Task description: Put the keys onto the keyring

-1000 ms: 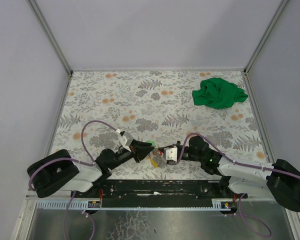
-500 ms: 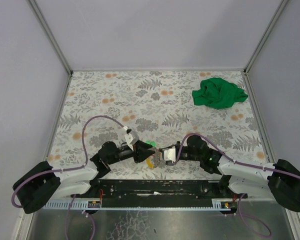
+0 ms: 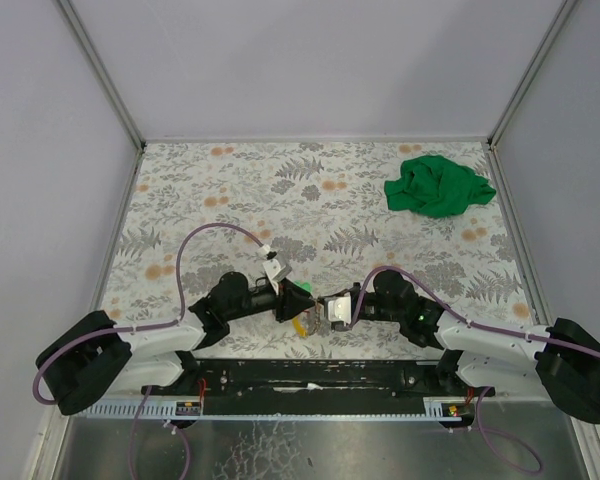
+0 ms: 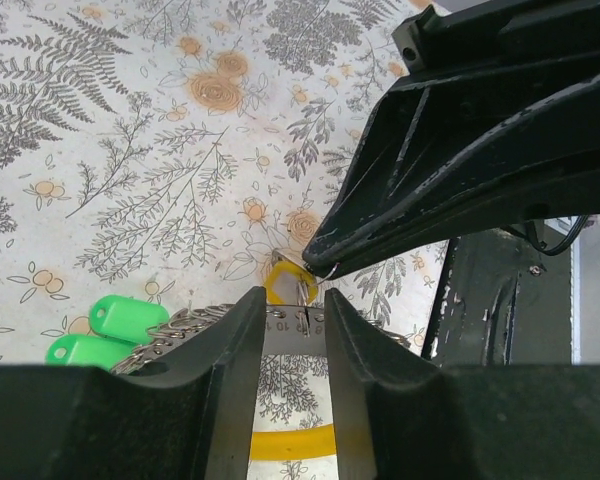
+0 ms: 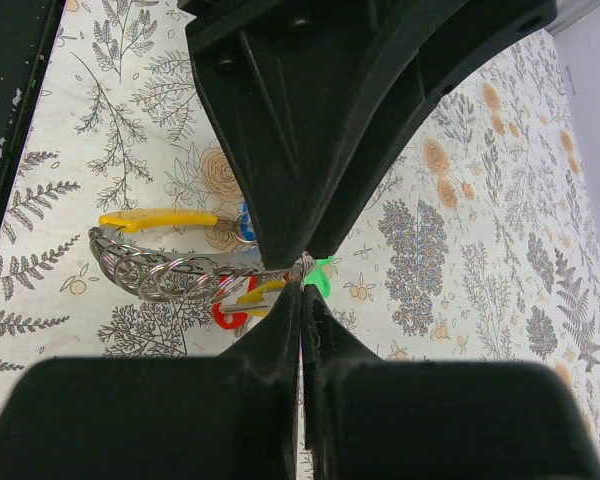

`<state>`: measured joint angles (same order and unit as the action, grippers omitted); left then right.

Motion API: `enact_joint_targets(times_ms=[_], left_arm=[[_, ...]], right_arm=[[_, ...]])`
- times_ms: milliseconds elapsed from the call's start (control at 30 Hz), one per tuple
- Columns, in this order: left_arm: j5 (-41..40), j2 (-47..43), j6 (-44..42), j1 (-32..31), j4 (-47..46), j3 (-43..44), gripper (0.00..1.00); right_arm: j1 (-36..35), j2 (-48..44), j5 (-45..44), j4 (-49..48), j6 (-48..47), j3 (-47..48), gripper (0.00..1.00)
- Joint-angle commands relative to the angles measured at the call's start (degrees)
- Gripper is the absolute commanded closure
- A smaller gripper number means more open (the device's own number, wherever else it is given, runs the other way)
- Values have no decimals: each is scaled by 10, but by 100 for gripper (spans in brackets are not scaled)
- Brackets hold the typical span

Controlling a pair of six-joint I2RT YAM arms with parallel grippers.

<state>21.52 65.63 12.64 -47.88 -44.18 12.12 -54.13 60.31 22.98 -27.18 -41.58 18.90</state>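
The keyring [image 5: 165, 272], a silvery strip strung with several small wire rings, hangs between my two grippers near the table's front edge [image 3: 310, 318]. Red [image 5: 228, 316], blue [image 5: 245, 226] and long yellow [image 5: 160, 218] tags dangle from it. My left gripper [image 4: 295, 305] has its fingers still apart and closing, with the numbered metal strip [image 4: 285, 322] running across beyond their tips. My right gripper [image 5: 302, 283] is shut on a thin wire ring at the keyring's end [image 4: 327, 268]. A yellow-tagged key [image 4: 285, 285] hangs right there. Two green tags [image 4: 110, 330] lie to the left.
A crumpled green cloth [image 3: 438, 186] lies at the far right of the flowered tablecloth [image 3: 280, 200]. The black base rail [image 3: 310, 375] runs just in front of the grippers. White walls close in the table on three sides.
The left arm has pushed its gripper to the right, up against the right gripper, and its cable now loops higher. The right arm has stayed put, shut.
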Motion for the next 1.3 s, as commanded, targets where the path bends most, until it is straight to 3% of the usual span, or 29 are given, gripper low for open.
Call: enact_joint_targets(times_ms=[0,233,567,833,1133,1267], left_arm=[[-6,10,5,3,11,22,74],[-4,22,10,3,0,24,100],[-128,-7,89,7,-99,-26,100],[-146,-1,115,7,-208,-51,100],[-194,64,203,7,-376,-86,100],[-181,73,193,8,-361,-88,100]], right_arm=[[-6,-2,2,-23,-2,27,100],[-6,-5,-1,-20,0,25,100],[-5,-20,-13,-22,15,3,100],[-9,1,-2,-54,40,-18,100],[-23,29,-4,-77,54,-21,100],[-24,-2,-30,-67,41,-18,100]])
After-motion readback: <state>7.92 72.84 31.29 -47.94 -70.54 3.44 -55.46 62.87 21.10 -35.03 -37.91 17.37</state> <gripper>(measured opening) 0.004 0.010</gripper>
